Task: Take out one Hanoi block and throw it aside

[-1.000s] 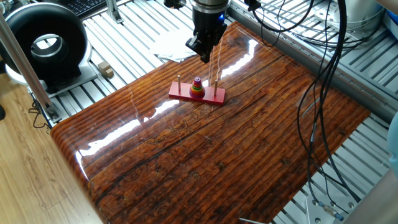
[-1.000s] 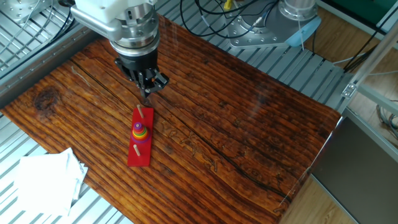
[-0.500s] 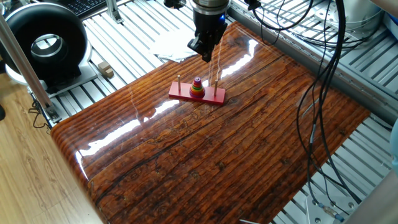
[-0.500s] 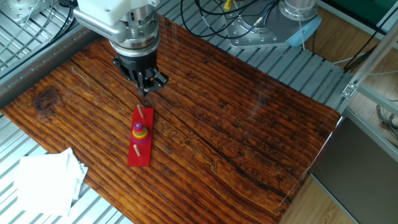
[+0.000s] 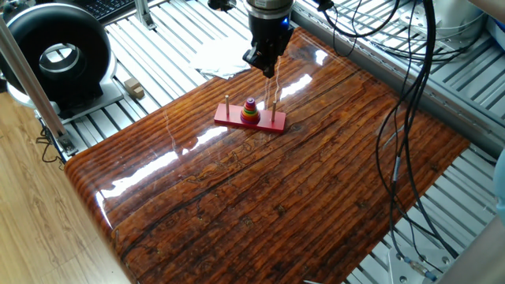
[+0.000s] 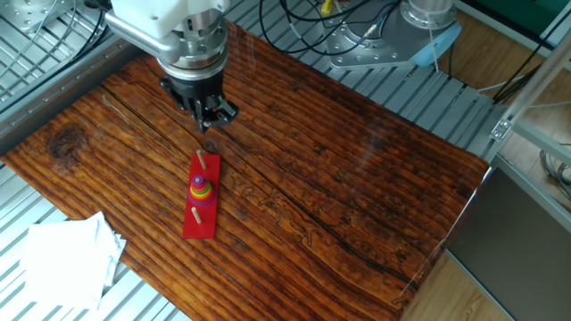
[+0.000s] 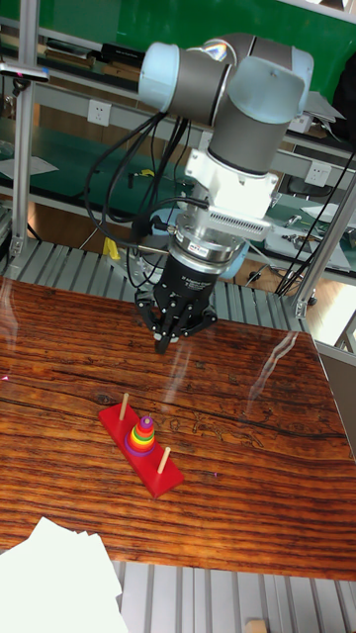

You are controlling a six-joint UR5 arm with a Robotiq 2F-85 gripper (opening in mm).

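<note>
Compared with a second ago, the gripper (image 5: 269,69) has drifted toward the far edge of the table (image 5: 316,181), away from the ring stack. In the other fixed view it likewise sits further up the board (image 6: 211,122). It carries nothing. The fingertips look drawn close together, but whether they are fully clenched or slightly parted cannot be told from any view.

Judgement: no block has been taken; the arm appears to be repositioning rather than closing in, so the task stands at its start.

Reading the one fixed view from left to right: the bare left peg, then the Hanoi block (image 5: 250,101), purple, seated on top of the coloured rings on the middle peg of the red base (image 5: 233,119), then the bare right peg. The gripper hangs up and to the right of the block, well apart from it. In the tall view the block (image 7: 145,422) lies below and slightly left of the gripper (image 7: 165,342)
</note>
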